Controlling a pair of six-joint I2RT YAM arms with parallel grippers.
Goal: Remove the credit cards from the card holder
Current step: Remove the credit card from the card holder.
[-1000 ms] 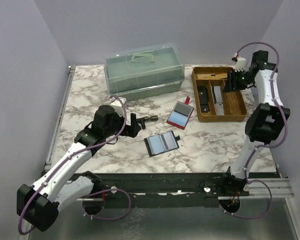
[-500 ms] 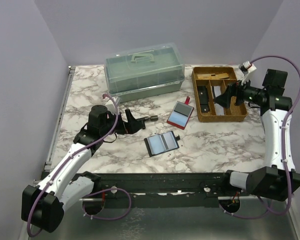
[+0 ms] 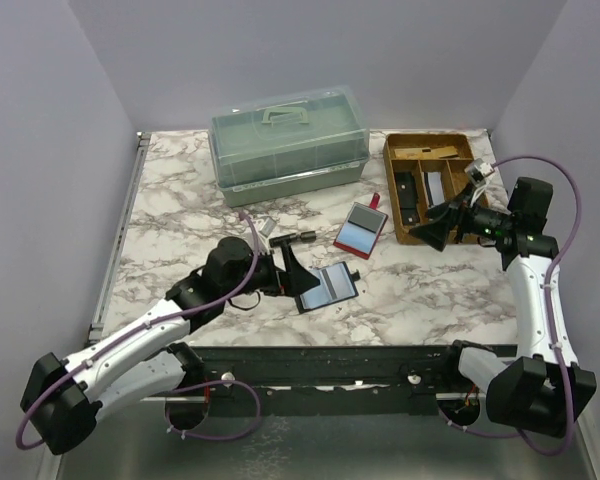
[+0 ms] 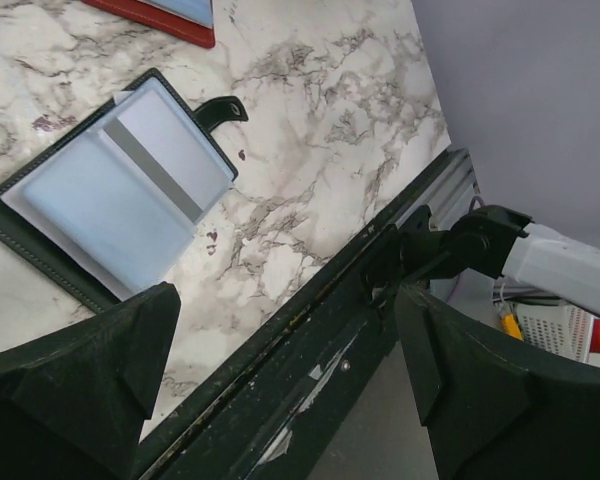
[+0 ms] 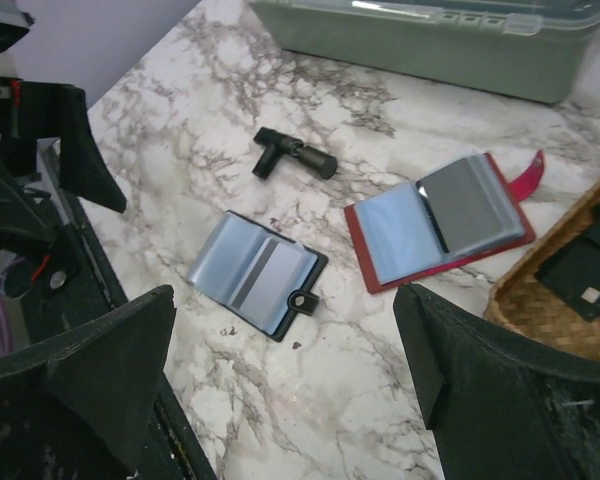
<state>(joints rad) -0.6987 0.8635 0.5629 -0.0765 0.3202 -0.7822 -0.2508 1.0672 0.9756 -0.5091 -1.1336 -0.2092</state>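
Both arms have swung inward. Overhead: left arm point(image 3: 150, 330) jaws gape empty beside the open black card holder point(image 3: 325, 285), seemingly ready to pick; right arm point(image 3: 536, 290) jaws, also wide, hang by the woven tray point(image 3: 391, 185). Left wrist: two pale blue glossy credit cards point(image 4: 90, 205) sit pocketed. Right wrist: a second, red open card holder point(image 5: 365, 270) keeps two more.

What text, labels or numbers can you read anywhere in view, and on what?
Nothing is legible.
Black item in the wicker tray: small pale marks, too blurred to read.
Black card holder and red card holder: no print shows.
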